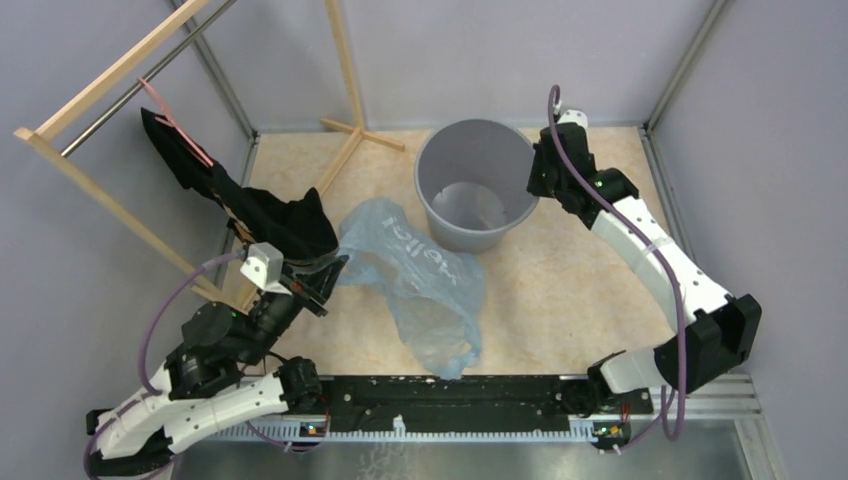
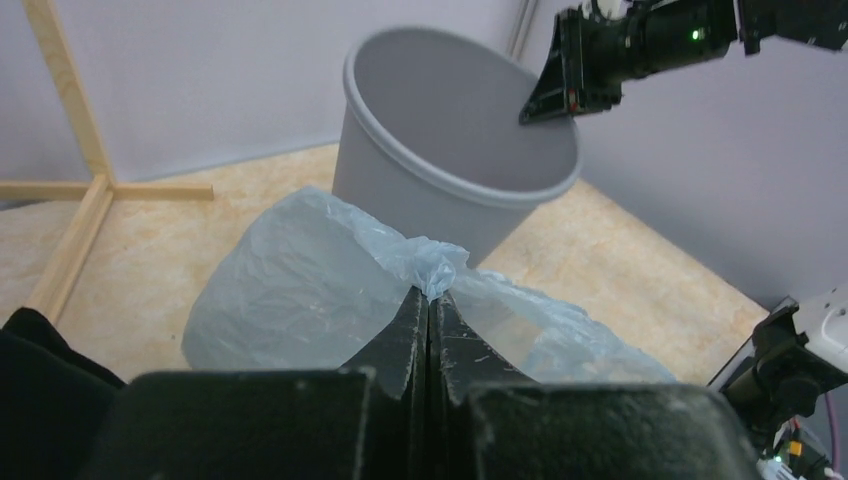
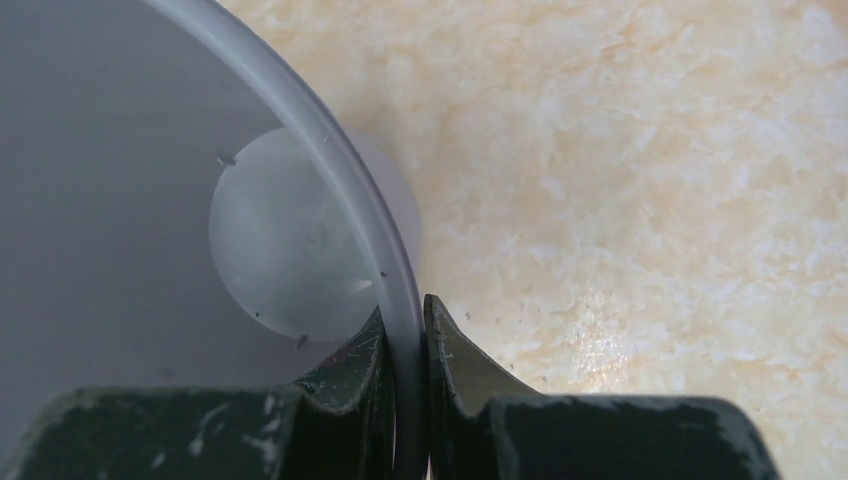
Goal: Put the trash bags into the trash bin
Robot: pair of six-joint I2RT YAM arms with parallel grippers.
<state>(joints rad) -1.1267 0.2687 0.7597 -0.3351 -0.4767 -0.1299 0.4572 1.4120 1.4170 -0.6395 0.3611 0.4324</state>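
The left gripper [image 2: 428, 300] is pinched on a fold of the trash bag [image 1: 425, 290], which hangs in the air, stretching 11 to 5 o'clock. The trash bin [image 1: 470, 238] stands at 2 o'clock from that gripper, with the right gripper [image 3: 405, 318] clamped on its edge.

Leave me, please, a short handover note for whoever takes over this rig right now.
Left gripper: shut on a pinch of the trash bag.
Right gripper: shut on the rim of the trash bin, one finger inside, one outside.
Bag: hangs from the left gripper between the left arm and the bin, all of it outside the bin.
Bin: upright, far middle of the table.
Done: both grips taken.
Left: carry the bag over the rim and into the bin.
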